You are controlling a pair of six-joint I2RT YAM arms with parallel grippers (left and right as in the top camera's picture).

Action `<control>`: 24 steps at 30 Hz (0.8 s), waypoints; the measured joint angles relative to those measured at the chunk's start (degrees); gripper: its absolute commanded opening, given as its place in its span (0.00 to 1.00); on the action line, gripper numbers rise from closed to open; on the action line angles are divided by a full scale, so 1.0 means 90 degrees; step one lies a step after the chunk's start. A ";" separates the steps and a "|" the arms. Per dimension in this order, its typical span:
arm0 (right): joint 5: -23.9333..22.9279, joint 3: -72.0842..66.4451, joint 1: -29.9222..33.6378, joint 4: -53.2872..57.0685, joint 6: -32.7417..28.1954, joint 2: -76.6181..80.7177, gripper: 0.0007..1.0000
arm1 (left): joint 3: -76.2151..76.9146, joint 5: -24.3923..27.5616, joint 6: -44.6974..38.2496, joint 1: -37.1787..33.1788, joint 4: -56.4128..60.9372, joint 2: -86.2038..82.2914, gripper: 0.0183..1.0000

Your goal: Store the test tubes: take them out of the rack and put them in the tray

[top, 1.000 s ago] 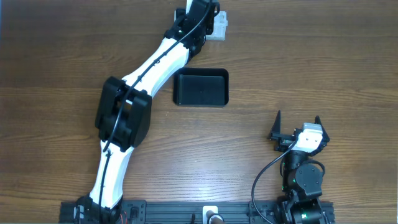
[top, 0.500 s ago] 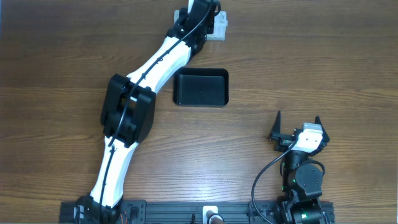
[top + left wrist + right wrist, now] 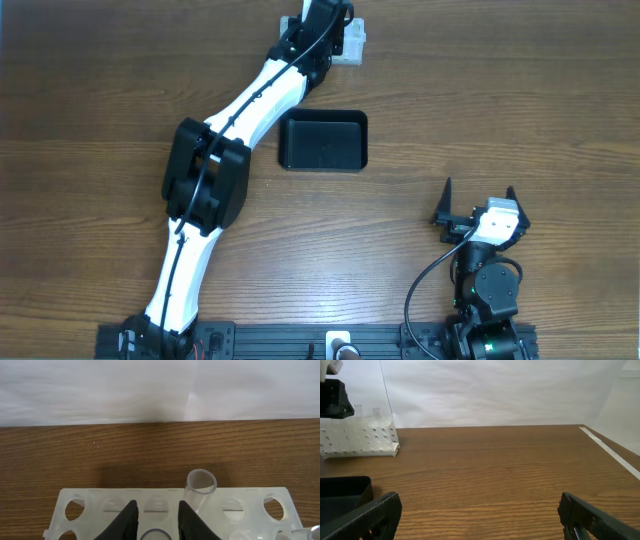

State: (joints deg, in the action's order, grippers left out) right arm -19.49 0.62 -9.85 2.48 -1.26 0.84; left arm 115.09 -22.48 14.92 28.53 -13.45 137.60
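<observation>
While its part-open jaws straddle the rim of one test tube [image 3: 155,535] without visibly pinching it, the left claw [image 3: 156,506] hangs over the pale plastic rack [image 3: 90,497] near the counter's [image 3: 100,450] far edge. Just beyond the claw and off to one side, a second tube [image 3: 201,485] leans in its hole, mouth up. The tubes look light, stiff, smooth-walled and probably breakable. A gentle squeeze just below the rim and a straight upward pull appear the safest hold, since a hard pinch or a sideways tug could crack or jam one. Behind the claw, the left arm [image 3: 250,100] stretches long across the counter back to its base. The black tray [image 3: 322,142] lies near the claw on the base side, with no tubes in it. Well apart, the right claw [image 3: 478,200] sits by its own base, jaws spread wide, holding nothing.
</observation>
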 measured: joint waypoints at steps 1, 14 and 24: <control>0.0000 0.0000 0.0000 0.0000 0.0000 0.0000 0.99 | 0.0000 -0.0002 0.0000 -0.0002 0.0000 0.0000 0.21; 0.0000 0.0000 0.0000 0.0000 0.0002 0.0000 0.99 | 0.0000 0.0000 0.0000 -0.0007 0.0000 0.0000 0.10; 0.0000 0.0000 0.0000 0.0000 0.0000 0.0000 0.99 | 0.0000 0.0000 0.0000 -0.0007 0.0097 0.0000 0.08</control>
State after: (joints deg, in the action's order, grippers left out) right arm -19.49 0.62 -9.85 2.48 -1.26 0.84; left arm 115.09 -22.48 14.92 28.47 -12.58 137.60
